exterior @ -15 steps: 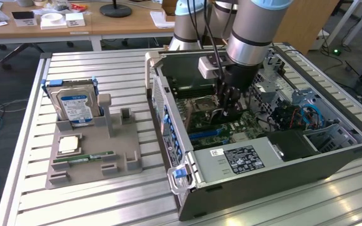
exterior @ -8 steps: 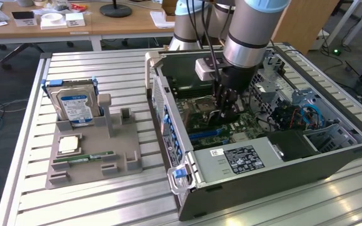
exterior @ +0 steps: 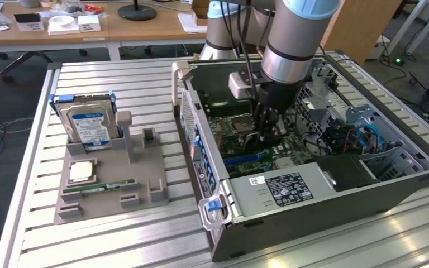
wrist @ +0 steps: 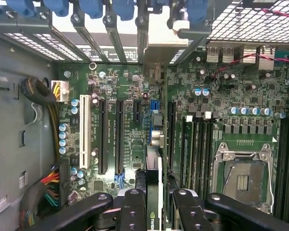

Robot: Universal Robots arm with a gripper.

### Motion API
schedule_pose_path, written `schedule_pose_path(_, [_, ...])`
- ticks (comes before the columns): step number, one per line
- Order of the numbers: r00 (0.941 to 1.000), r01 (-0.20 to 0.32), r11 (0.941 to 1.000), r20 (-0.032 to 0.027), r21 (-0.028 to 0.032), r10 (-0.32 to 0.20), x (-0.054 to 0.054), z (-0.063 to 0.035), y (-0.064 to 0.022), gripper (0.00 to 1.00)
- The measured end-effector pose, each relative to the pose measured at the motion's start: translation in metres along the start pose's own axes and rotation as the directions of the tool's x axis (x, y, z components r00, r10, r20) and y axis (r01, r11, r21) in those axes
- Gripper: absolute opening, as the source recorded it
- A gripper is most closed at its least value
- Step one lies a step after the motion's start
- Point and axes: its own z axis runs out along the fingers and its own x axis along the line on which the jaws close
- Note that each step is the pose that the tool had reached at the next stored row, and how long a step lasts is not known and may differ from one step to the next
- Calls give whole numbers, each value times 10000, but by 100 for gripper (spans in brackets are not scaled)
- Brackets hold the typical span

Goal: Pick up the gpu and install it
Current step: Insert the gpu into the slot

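Note:
The gpu [wrist: 154,187] shows edge-on in the wrist view as a thin dark card with a green logo. It runs from between my fingers [wrist: 133,209] toward the silver bracket end [wrist: 156,45] at the case's rear slots. My gripper [wrist: 155,204] is shut on it. The card stands upright, close over the motherboard [wrist: 120,82], beside the long black expansion slots [wrist: 119,134]; whether it sits in a slot I cannot tell. In the exterior view my gripper [exterior: 268,133] reaches down into the open computer case [exterior: 393,184], over the middle of the board.
The empty CPU socket [wrist: 243,178] and cable bundles [wrist: 43,187] flank the card. On the slatted table, to the exterior view's left, a grey fixture [exterior: 151,167] holds a hard drive [exterior: 87,123], a RAM stick [exterior: 99,186] and a CPU chip [exterior: 82,170].

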Motion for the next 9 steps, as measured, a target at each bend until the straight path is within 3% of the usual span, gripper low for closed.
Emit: schedule_pose_path(9, [10000, 0, 10000, 1, 0, 0, 0, 22, 46, 26])
